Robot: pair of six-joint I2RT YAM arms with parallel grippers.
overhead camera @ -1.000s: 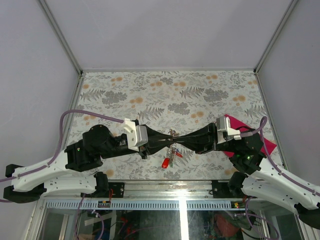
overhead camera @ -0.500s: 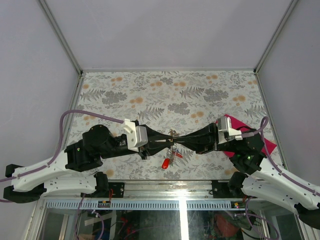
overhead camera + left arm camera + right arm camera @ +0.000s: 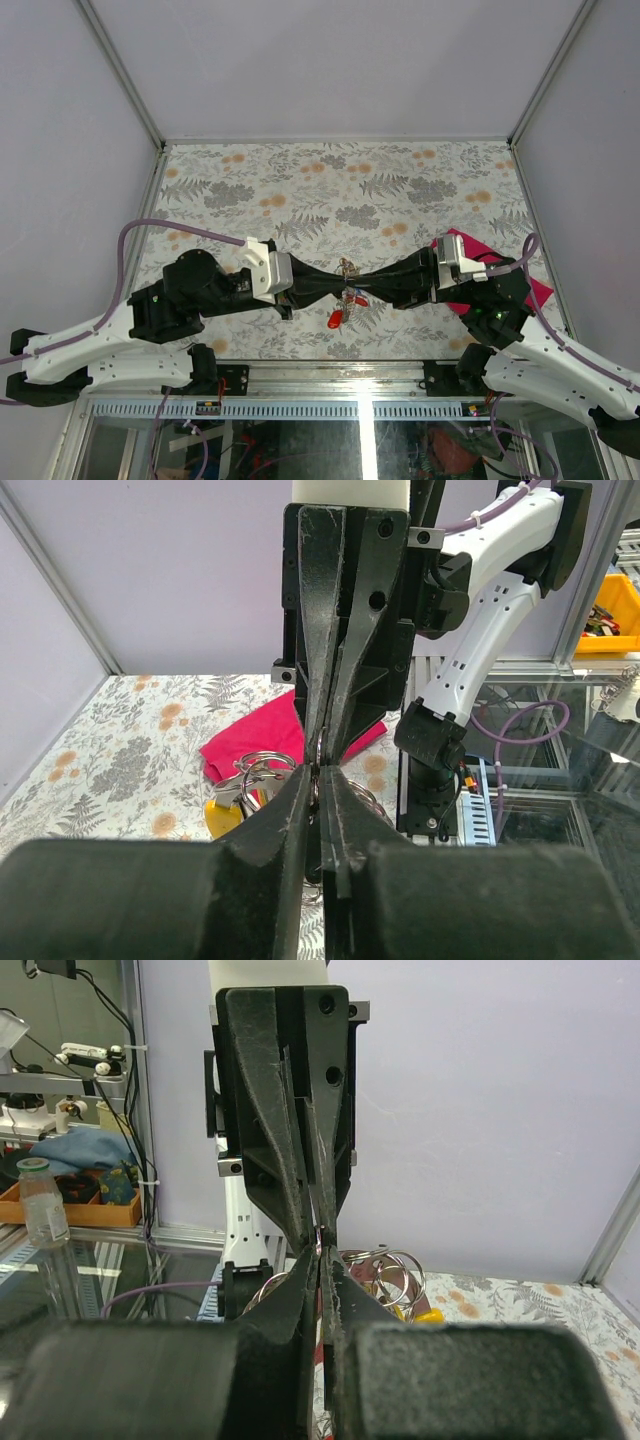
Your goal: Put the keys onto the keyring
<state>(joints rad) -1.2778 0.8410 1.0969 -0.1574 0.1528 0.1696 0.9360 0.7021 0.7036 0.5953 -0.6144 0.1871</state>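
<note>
- While both arms stay stretched tip to tip across the near middle of the table [image 3: 300, 190], the top view shows the red one of the keys [image 3: 335, 319] a little farther and more to the right than a second ago. The meeting point of the grippers has stayed in place.
- The bunch hangs from the ring [image 3: 347, 267], pinched between the left gripper [image 3: 338, 278] and the right gripper [image 3: 358, 277].
- A cloth [image 3: 537, 290] lies at the right, partly under the right arm and as much covered as before.
- Left wrist view: the left fingers [image 3: 290, 800] press almost together on the ring's wire. The right gripper meets them from above at the same spot. Ring loops and a yellow key head show just left of them.
- Right wrist view: the right jaws are clamped tight on the ring, with the left gripper coming in opposite. The fingers hide most of the bunch.
</note>
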